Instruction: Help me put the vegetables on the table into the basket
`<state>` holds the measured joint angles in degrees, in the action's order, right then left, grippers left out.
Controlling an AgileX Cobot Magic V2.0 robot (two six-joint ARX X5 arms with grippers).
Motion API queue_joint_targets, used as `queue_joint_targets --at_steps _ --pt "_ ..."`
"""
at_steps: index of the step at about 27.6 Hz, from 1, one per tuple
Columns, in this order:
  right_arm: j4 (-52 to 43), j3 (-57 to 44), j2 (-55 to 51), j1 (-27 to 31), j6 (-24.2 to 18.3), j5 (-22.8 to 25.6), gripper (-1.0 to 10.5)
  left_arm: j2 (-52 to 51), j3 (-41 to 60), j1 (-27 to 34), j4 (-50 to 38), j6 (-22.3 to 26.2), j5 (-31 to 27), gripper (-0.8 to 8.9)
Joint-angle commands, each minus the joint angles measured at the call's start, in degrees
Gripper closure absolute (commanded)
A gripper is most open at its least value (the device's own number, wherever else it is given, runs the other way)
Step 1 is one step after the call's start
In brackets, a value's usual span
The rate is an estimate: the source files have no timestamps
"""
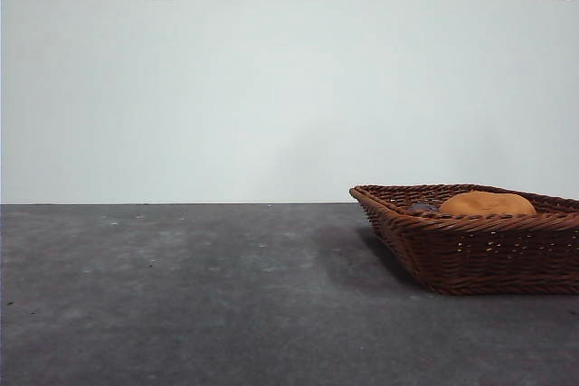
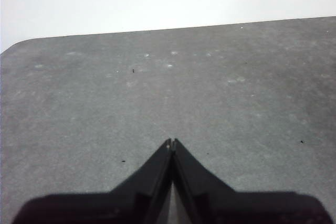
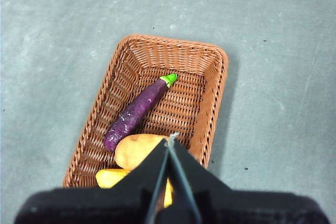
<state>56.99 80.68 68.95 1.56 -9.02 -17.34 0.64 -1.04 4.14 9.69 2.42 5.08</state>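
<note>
All three vegetables are seen inside the basket (image 3: pixel 149 111), which sits on the bench (image 1: pixel 181 296). Landmark: the basket.

- Eggplant (image 3: pixel 137 111): laid on the basket floor, long axis roughly along the basket's length, slightly skewed; green stem pointed toward the far short wall, blunt end toward the potato.
- Potato (image 3: pixel 137 149): touching or just beside the eggplant's blunt end, at the basket's near end.
- Corn (image 3: pixel 113 177): just beside the potato, largely hidden by the pincer; axis cannot be told.
- Front view: only the potato and a sliver of eggplant show above the rim.

Right pincer (image 3: pixel 169 139): held above the basket's near end, jaws closed tip to tip, nothing gripped.
Left pincer (image 2: pixel 171 142): held over bare bench, basket not in its view, jaws closed together, nothing gripped.
</note>
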Motion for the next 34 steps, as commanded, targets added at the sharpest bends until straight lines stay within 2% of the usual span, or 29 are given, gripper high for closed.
queue_joint_targets --at_steps 1,7,8,10,13,15,17,23,31,34 --pt "-0.37 0.09 0.22 -0.09 -0.24 0.07 9.5 0.17 0.59 0.2 -0.39 -0.35 -0.15 8.17" --pt "-0.28 0.09 0.22 -0.09 -0.22 -0.09 9.5 0.5 0.59 0.2 -0.39 -0.35 -0.15 8.17" --pt "-0.42 0.09 0.11 -0.09 -0.24 0.39 9.5 0.5 0.59 0.2 -0.39 -0.35 -0.15 8.17" --pt "-0.7 0.09 -2.29 -0.04 -1.7 4.35 9.5 0.5 0.59 0.2 -0.39 -0.35 -0.15 8.17" --pt "-1.27 -0.33 -8.98 -0.04 0.96 5.18 9.5 0.5 0.59 0.2 -0.39 -0.35 -0.15 8.17" --pt "-6.67 -2.93 -15.32 -0.04 2.95 5.22 9.5 0.5 0.59 0.2 -0.39 -0.35 -0.15 8.17" --pt "-11.39 -7.72 -22.01 -0.04 2.97 5.25 9.5 0.5 0.59 0.2 -0.39 -0.35 -0.17 8.17" --pt "-22.16 -32.17 -41.33 -0.02 3.15 8.0 9.5 0.5 0.59 0.2 -0.39 -0.35 -0.15 8.17" --pt "-36.72 -56.98 -54.77 -0.04 12.68 9.55 9.5 0.5 0.59 0.2 -0.39 -0.35 -0.15 8.17" --pt "-38.91 -63.82 -58.42 -0.04 15.3 9.53 9.5 0.5 0.59 0.2 -0.39 -0.37 -0.15 8.17"
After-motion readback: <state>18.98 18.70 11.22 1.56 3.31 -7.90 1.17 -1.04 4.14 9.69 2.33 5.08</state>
